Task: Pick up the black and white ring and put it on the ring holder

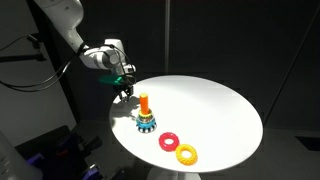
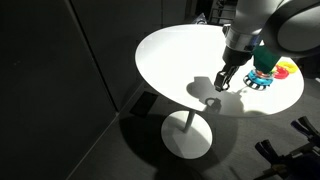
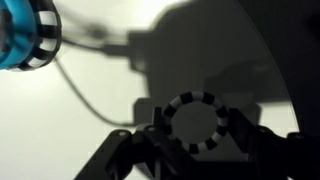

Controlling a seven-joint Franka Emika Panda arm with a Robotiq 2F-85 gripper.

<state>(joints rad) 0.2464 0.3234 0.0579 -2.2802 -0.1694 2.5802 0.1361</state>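
Between the fingertips of the gripper, above the white table, the black and white ring is clamped from both sides, while the ring holder stands near, off to one side.

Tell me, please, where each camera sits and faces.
Exterior view: off to the side, facing the ring holder; arm and end effector enter upper left.
Exterior view: higher, looking down on the white table; arm enters upper right.
Wrist view: looks down at the black and white ring in the end effector.
All show the ring holder.
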